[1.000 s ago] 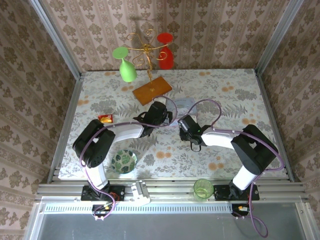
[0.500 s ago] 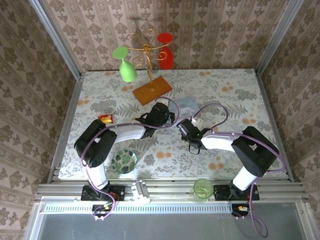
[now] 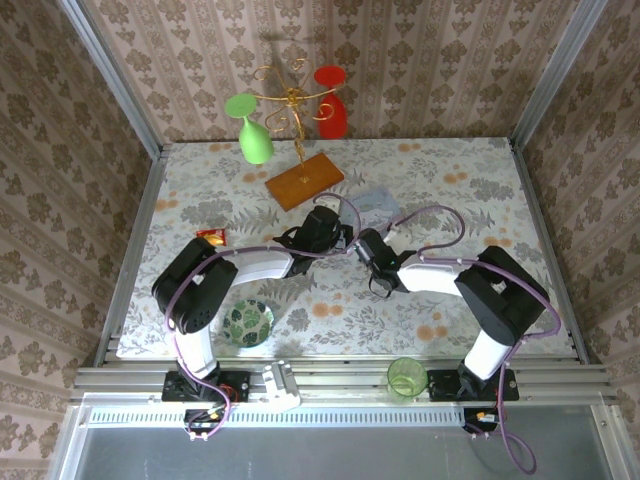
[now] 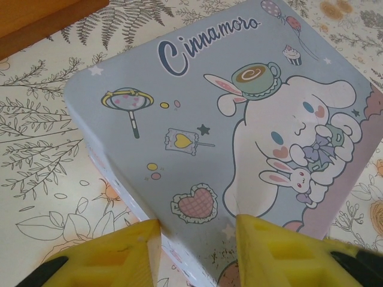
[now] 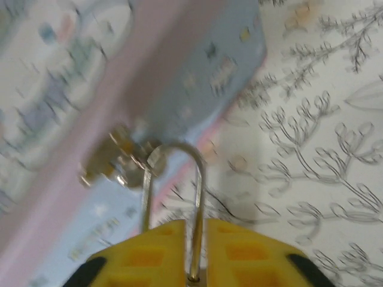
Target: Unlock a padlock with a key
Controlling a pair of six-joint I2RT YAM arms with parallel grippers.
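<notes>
**Padlock gripped at the tin's latch**

Floral-patterned desk (image 3: 470,190) across the whole overhead view. Left arm (image 3: 250,262) and right arm (image 3: 450,275) both bent inward, wrists almost meeting near the middle. At the far side, a gold wire stand (image 3: 304,180) on a wooden base, with a green glass (image 3: 254,140) and a red glass (image 3: 333,115) hung from its arms. Just in front and to the right of that base, a pale blue tin (image 3: 378,206), its lid printed with a white cartoon rabbit and "Cinnamoro" lettering. Near the front edge, a patterned bowl (image 3: 248,322) beside the left arm and a green cup (image 3: 406,377) close to the right arm's base. Well off to the left, a red-and-yellow snack packet (image 3: 210,237).

Left gripper (image 4: 197,230): yellow fingers spread apart, nothing held, hovering at the near edge of the tin's lid. Contact with the tin impossible to judge.

Right gripper (image 5: 194,230): closed on the padlock (image 5: 199,191). Body hidden between the yellow fingers. Thin silvery shackle rises out of them and hooks through the small metal latch (image 5: 116,161) on the tin's pink-trimmed side. Right wrist view blurred, so cannot tell whether the shackle sits locked or loose.
</notes>
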